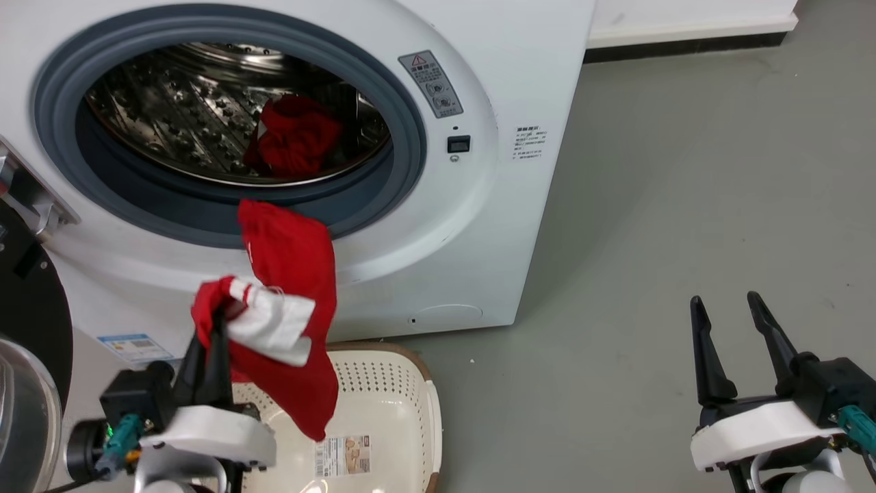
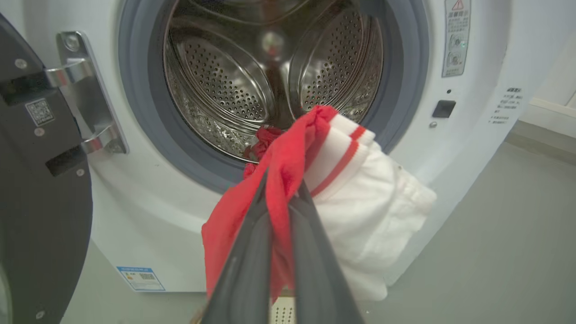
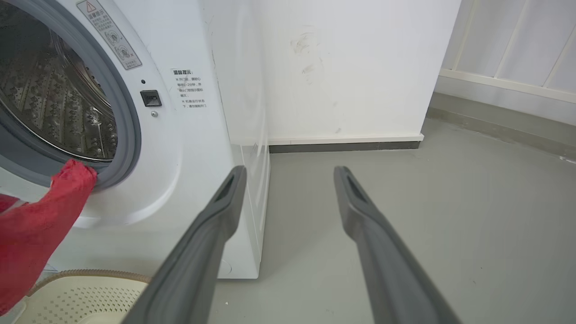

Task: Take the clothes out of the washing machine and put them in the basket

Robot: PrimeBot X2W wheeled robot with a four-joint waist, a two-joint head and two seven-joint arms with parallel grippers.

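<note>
Red garment (image 1: 294, 274) is mid-transfer. Left gripper (image 1: 216, 322), at 7 o'clock in the head view, is clamped tight on a bunched fold of it, right beside the white striped trim (image 2: 360, 198). Top end of the fabric sits at the grey gasket (image 1: 404, 130) of the washing machine (image 1: 493, 205), at the porthole's 6 o'clock. Can't tell if it rests on the lip or hangs just clear. Lower end dangles over the basket (image 1: 400, 383), which stands at 6 o'clock, just in front of the washer.

My read on the step: first item is out of the drum, carry-to-basket phase, release not yet done. Well under halfway.

Containers:
- drum (image 1: 178, 109): second red garment (image 1: 298, 140) bunched at 4 o'clock of the opening. Nothing else I can make out in there.
- basket: bottom label (image 1: 342, 455) in plain sight, no clothes lying inside. The dangling end hangs over about its middle.

Right gripper (image 1: 736, 318): fingers apart, holding nothing, over the grey floor (image 1: 684, 205) at 4 o'clock, well apart from washer and basket.

Next move needs the top end pulled free of the gasket, the bundle lowered over the basket's middle, then the fingers opened. After that, reach back in for the second item. Risks: a snag on the gasket, or fabric draping over the basket rim. Open door (image 1: 27, 308) at 9 o'clock is close to the left arm.
</note>
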